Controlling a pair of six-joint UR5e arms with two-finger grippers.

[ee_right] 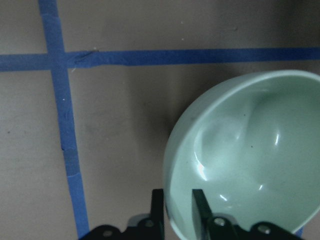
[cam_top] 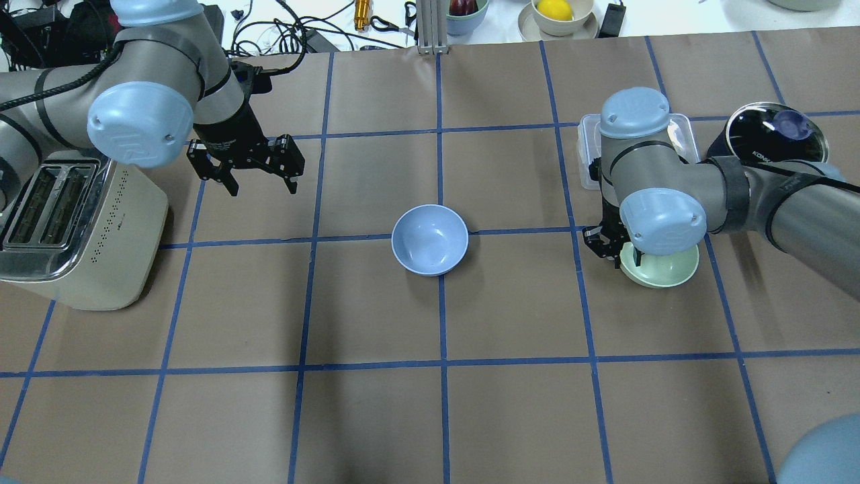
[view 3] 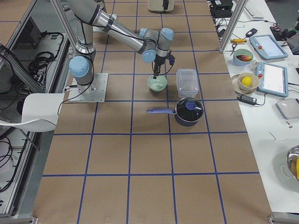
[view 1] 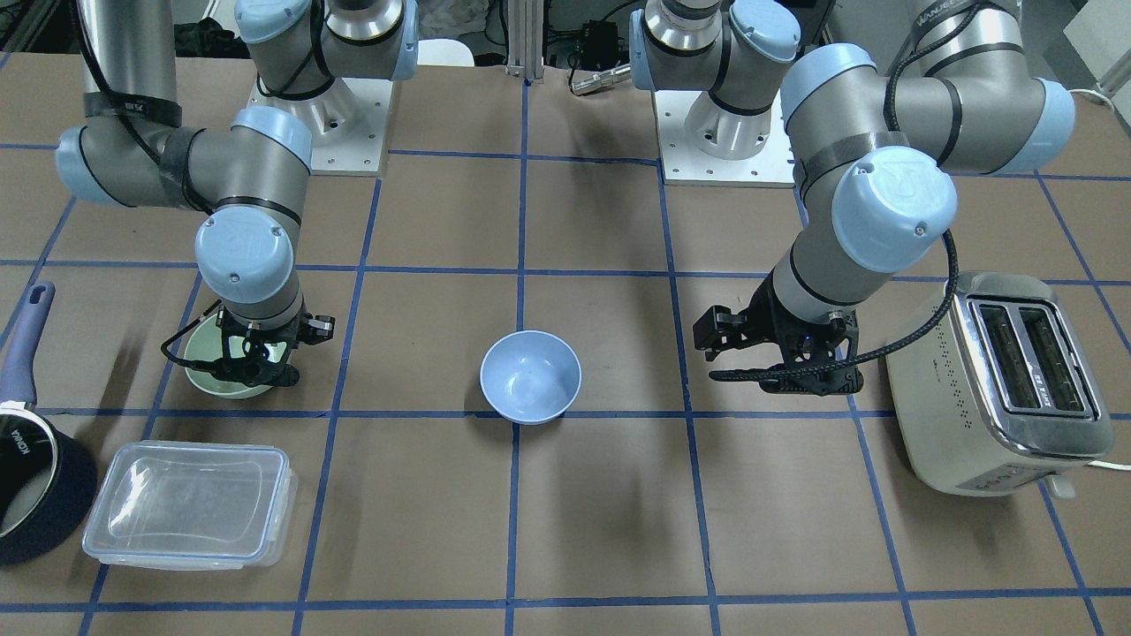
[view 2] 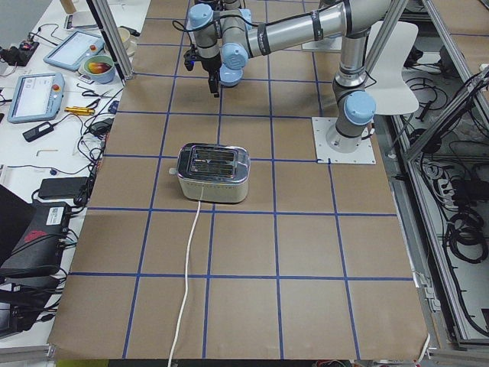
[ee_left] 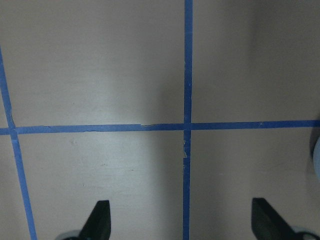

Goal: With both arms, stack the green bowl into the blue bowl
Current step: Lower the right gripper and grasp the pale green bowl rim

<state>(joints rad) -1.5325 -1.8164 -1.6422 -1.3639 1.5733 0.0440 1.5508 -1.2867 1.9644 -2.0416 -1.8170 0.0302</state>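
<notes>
The pale green bowl (view 1: 205, 382) sits on the table on my right side; it also shows in the overhead view (cam_top: 666, 272) and fills the right wrist view (ee_right: 250, 160). My right gripper (ee_right: 177, 210) is closing on its rim, one finger inside and one outside; the wrist hides most of it from above (cam_top: 608, 243). The pale blue bowl (view 1: 530, 375) stands upright and empty at the table's middle (cam_top: 430, 238). My left gripper (cam_top: 262, 187) is open and empty, above bare table left of the blue bowl (ee_left: 182, 222).
A toaster (cam_top: 67, 228) stands beside my left arm. A clear plastic container (view 1: 190, 517) and a dark saucepan (view 1: 35, 477) with a blue handle lie just beyond the green bowl on the right side.
</notes>
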